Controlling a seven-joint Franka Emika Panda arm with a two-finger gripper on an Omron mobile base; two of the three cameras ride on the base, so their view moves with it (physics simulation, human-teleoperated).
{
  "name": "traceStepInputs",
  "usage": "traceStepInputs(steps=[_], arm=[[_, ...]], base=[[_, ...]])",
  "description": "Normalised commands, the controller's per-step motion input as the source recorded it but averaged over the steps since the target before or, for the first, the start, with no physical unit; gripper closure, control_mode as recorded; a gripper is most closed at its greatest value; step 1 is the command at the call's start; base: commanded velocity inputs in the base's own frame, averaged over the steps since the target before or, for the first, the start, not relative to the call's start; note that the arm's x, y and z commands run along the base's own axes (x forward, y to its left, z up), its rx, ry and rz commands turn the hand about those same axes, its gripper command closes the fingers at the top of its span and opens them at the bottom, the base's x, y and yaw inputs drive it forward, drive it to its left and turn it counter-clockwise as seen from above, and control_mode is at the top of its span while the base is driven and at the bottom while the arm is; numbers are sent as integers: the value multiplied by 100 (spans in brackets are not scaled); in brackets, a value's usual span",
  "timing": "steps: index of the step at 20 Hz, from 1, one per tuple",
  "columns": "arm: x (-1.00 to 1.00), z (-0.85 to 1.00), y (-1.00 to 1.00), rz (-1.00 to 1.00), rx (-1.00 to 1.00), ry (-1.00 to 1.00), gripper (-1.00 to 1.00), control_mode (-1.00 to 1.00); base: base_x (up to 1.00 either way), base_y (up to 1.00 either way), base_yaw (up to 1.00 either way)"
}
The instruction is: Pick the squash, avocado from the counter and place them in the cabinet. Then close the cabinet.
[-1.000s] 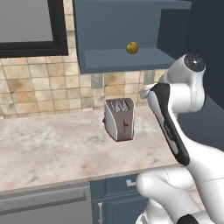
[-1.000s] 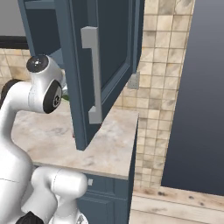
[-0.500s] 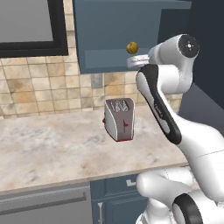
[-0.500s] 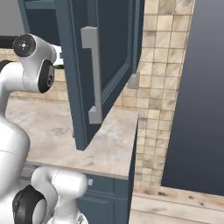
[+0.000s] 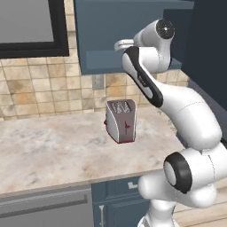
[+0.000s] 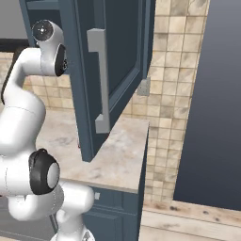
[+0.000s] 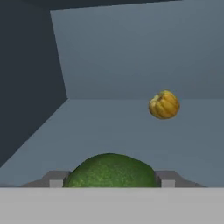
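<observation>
The dark green avocado [image 7: 109, 169] sits between my gripper [image 7: 111, 180] fingers, which are shut on it at the bottom of the hand view. Ahead, the small yellow-orange squash [image 7: 164, 105] rests on the grey-blue shelf floor of the open cabinet [image 7: 131, 57], apart from the avocado and to its right. In the left base view my hand [image 5: 122, 44] reaches into the cabinet [image 5: 102, 31] opening above the counter [image 5: 53, 146]; the arm hides the squash there. The cabinet door [image 6: 117, 61] stands open, its silver bar handle [image 6: 100, 80] facing out.
A silver and red toaster [image 5: 120, 120] stands on the counter below the cabinet. A black-framed microwave [image 5: 26, 24] hangs at the upper left. The open door swings out over the counter's right end [image 6: 120, 155], beside the tiled wall [image 6: 169, 89].
The arm has risen and swung left, carrying the avocado up from beside the toaster into the cabinet opening. The arm now covers the squash in the left base view.
</observation>
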Motion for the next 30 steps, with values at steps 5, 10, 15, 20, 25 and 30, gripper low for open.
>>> traceStepInputs(steps=[5, 10, 15, 20, 25, 30], arm=[[100, -42, 12, 0, 0, 21, 100, -100], [100, -39, 22, 0, 0, 7, 100, -100], [98, -34, 39, 0, 0, 0, -100, -100], [52, -23, 18, 0, 0, 0, -100, -100], [-38, -28, 0, 0, 0, 0, -100, -100], [-100, -7, -7, 0, 0, -11, -100, -100]], base=[[0, 0, 0], [0, 0, 0], [0, 0, 0], [0, 0, 0], [0, 0, 0], [0, 0, 0]])
